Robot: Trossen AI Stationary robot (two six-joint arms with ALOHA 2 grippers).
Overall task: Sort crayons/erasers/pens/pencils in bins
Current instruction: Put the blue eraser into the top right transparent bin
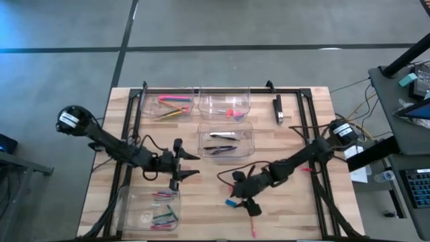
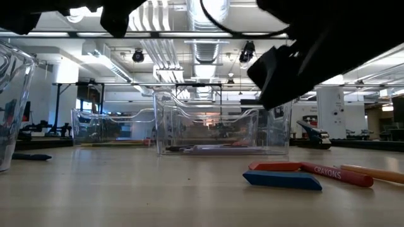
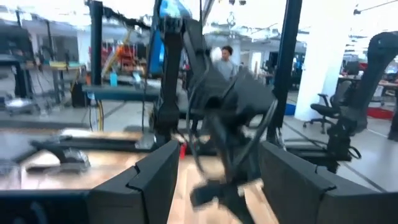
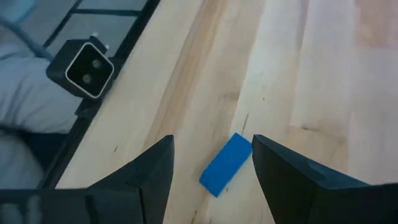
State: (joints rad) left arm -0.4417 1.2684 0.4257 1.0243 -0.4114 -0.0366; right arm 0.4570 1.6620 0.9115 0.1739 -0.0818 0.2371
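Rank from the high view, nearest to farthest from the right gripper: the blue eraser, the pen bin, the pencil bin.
1. Blue eraser, on the table beside the right gripper.
2. Pen bin, mid-table, farther back.
3. Pencil bin, at the back left corner.

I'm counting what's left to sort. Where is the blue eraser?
The blue eraser lies loose on the table's near half, right of the crayon bin, beside a red crayon; the right claw hangs open above it.
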